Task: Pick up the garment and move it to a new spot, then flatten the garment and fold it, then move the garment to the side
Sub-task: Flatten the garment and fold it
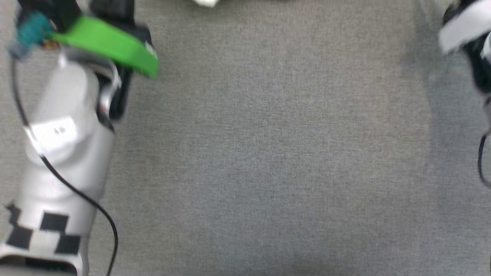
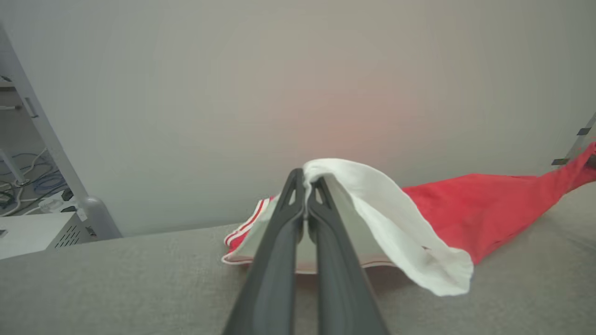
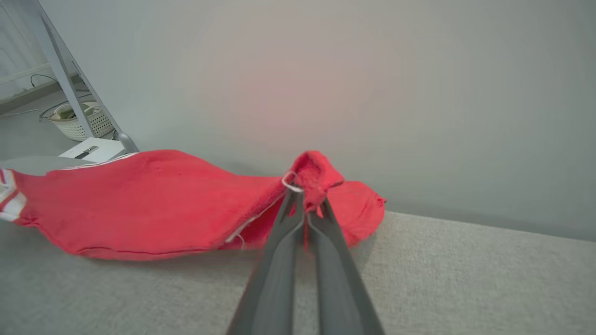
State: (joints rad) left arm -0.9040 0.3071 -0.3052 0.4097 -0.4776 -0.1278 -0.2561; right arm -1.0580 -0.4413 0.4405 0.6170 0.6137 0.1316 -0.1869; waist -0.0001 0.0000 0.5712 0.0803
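Your left forearm (image 1: 65, 153) reaches up the left side of the head view, pale and blurred, with a green piece (image 1: 111, 44) across its far end and a black cable (image 1: 76, 191) trailing down it. A dark and white part of your right arm (image 1: 472, 46) sits at the far right corner. Between them lies the grey cloth-covered table (image 1: 268, 153). Your left gripper (image 2: 306, 186) points low across that table toward the pale wall (image 2: 279, 93), and its two dark fingers are pressed together, clamped on the top fold of the shirt's white sleeve (image 2: 400, 223). The sleeve drapes over the right finger and hangs down to the right. Its red-and-white striped trim (image 2: 247, 225) shows to the left of the fingers. Your right gripper (image 3: 305, 195) is aimed the same low way, its fingers also together and pinching a bunched knot of red cloth with a thin white loop beside the tips. The shirt (image 3: 153, 204) is stretched between the two grippers at the far side of the table, close to the wall. Its plain red body sags in a long swag, raised at each pinched end and low in the middle. You cannot tell whether the lower edge touches the table or hangs just above it. No lettering shows on the side facing you. Beyond the table's left end stand a slanted metal leg (image 3: 70, 88) and a white basket (image 3: 84, 123) on the floor.
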